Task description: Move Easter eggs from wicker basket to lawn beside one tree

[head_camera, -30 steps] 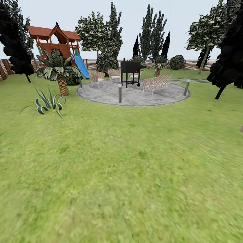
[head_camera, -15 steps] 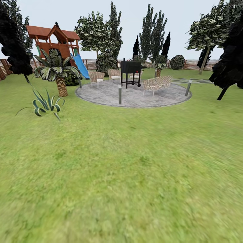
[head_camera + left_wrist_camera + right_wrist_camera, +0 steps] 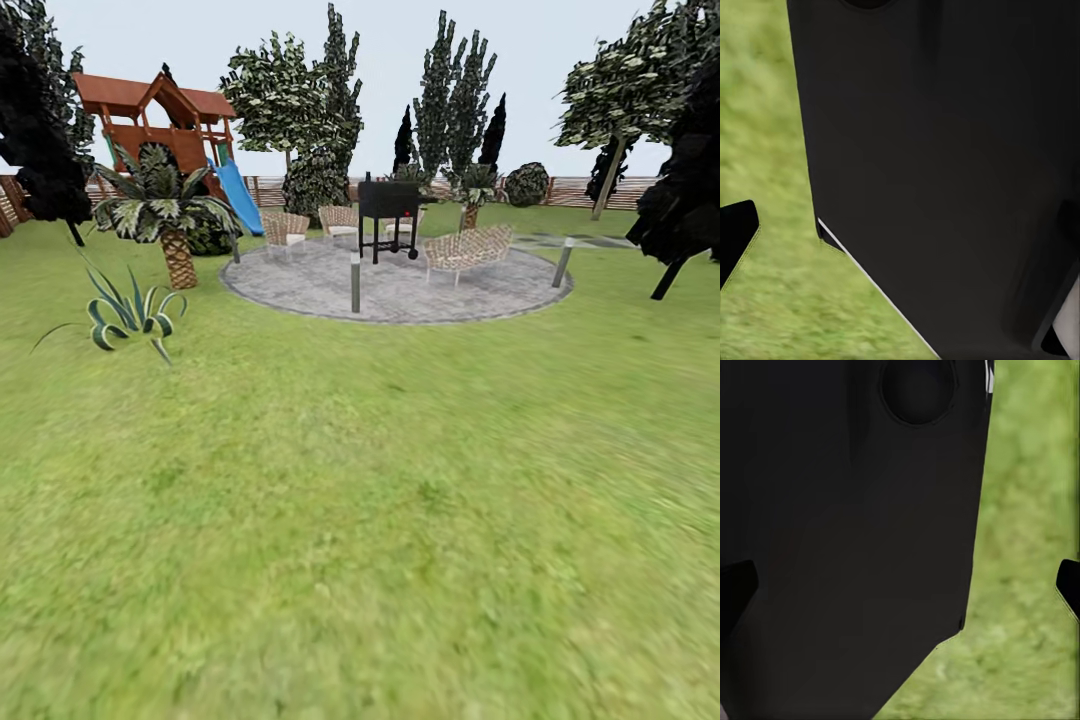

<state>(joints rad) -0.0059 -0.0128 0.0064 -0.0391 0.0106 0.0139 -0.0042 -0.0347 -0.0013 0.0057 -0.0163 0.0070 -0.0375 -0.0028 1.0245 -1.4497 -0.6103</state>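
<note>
Lawn ahead, open grass up to a paved circle with a grill. Pale-trunked tree far right by the fence. Task judged at search stage: nothing visibly moved. Claw states: cannot tell, dark bodywork blocks both wrist views.

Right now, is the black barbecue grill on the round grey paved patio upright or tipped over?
Upright: the black barbecue grill stands on its legs on the round grey paved patio.

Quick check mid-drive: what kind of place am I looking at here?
A fenced back garden, by the look of it: open lawn, a round paved patio with a black grill and wicker seats, and a wooden playset with a blue slide.
</note>
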